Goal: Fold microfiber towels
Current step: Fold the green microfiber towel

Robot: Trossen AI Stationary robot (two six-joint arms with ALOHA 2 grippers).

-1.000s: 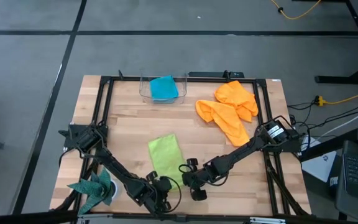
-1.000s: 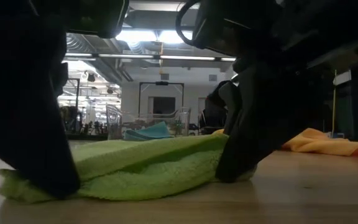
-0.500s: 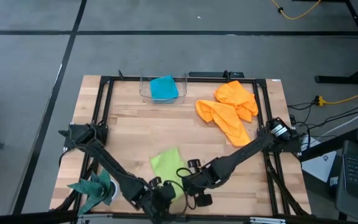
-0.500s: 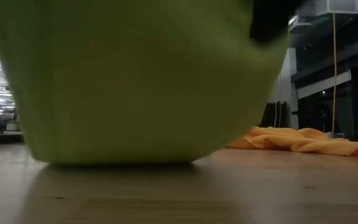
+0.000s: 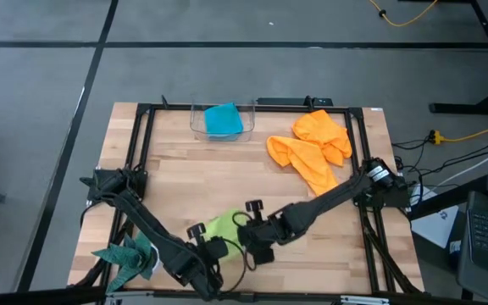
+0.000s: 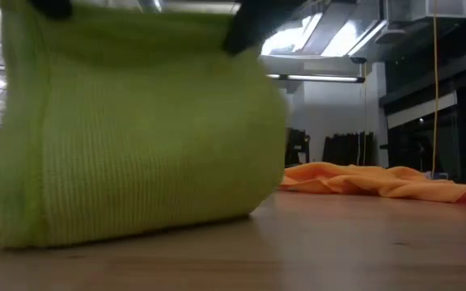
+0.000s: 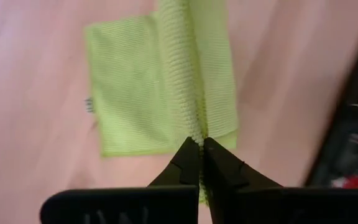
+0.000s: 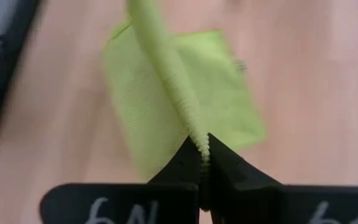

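The lime-green towel [image 5: 219, 227] is near the table's front edge, between my two grippers. My left gripper [image 7: 199, 163] is shut on its left near end and my right gripper [image 8: 202, 160] on its right near end. The towel [image 6: 128, 137] hangs from them like a curtain, its lower part resting on the wood. A turquoise towel [image 5: 223, 120] lies in a clear bin at the far edge. Orange towels [image 5: 312, 148] lie crumpled at the far right. My left gripper pinches the towel's raised edge [image 7: 197, 134] between its two fingers, coming steeply from above. The cloth runs down from the fingers to the part lying flat on the table [image 7: 135, 93]. One layer or several, I cannot tell. My right gripper pinches the same raised edge [image 8: 194, 135] at its other end between its two fingers, slanting down from above. The edge runs bunched away from the fingers. The towel's lower part [image 8: 166, 93] stays on the table.
The clear bin [image 5: 223, 119] stands at the far edge, centre left. A dark teal spiky-leaved plant [image 5: 130, 258] sits at the near left corner. A black frame [image 5: 142, 152] borders the wooden table top. Bare wood [image 5: 227, 174] lies between the green towel and the bin.
Both grippers have risen, staying shut, and moved slightly toward the far edge. They have lifted the lime-green towel's near edge off the table. The towel, flat and bunched a second ago, now hangs below them with its lower part on the wood.
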